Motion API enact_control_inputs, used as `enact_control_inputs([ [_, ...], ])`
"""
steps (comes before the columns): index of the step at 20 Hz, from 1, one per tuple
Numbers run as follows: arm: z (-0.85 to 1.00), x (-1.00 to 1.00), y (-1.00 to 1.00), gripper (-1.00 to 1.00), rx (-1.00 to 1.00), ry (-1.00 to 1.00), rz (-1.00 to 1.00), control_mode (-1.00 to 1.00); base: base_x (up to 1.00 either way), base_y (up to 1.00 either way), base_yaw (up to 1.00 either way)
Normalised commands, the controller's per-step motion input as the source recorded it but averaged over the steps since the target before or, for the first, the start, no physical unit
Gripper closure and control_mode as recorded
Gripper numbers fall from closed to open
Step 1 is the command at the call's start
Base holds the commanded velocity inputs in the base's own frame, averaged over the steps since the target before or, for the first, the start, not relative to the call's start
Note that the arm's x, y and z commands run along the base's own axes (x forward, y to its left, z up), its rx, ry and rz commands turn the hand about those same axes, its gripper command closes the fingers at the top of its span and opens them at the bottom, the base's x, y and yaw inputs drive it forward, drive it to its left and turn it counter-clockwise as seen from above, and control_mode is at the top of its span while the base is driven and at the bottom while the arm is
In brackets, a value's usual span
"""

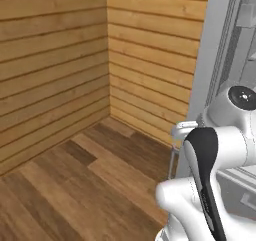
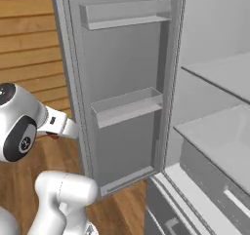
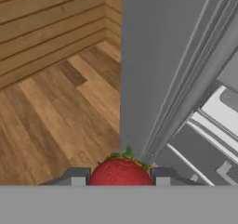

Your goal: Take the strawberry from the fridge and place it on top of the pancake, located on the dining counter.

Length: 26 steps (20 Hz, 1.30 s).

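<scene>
In the hand view the red strawberry (image 3: 121,172), green leaves on top, sits between the two dark finger tips, and my gripper (image 3: 119,177) is shut on it. The fridge (image 2: 215,88) stands open, its white shelves showing on the right. Its grey door (image 2: 122,58) is swung out toward me. My hand is beside the door's outer edge (image 3: 153,60), over the wood floor. A small red speck of the strawberry (image 2: 52,136) shows below my wrist in the right base view. The pancake and the dining counter are out of view.
Wood-plank walls (image 1: 60,60) meet in a corner to the left, with a brown plank floor (image 1: 75,185) below. Two door bins (image 2: 127,105) jut from the inside of the fridge door. The fridge drawers (image 3: 204,144) lie low on the right.
</scene>
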Motion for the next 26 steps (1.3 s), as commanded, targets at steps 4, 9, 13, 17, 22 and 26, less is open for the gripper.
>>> enact_control_inputs([
  [4, 0.0, 0.0, 0.0, 1.0, 0.0, 0.0, 0.0, 1.0, -0.74, 0.31, 0.65],
  [9, 0.0, 0.0, 0.0, 1.0, 0.0, 0.0, 0.0, 1.0, -0.17, 0.64, 0.59],
  [13, 0.0, 0.0, 0.0, 1.0, 0.0, 0.0, 0.0, 1.0, 0.0, 0.89, 0.52],
  [17, 0.0, 0.0, 0.0, 1.0, 0.0, 0.0, 0.0, 1.0, 0.14, 0.65, 0.43],
  [22, 0.0, 0.0, 0.0, 1.0, 0.0, 0.0, 0.0, 1.0, 0.83, 0.44, 0.28],
  [26, 0.0, 0.0, 0.0, 1.0, 0.0, 0.0, 0.0, 1.0, 1.0, 0.0, 0.04],
])
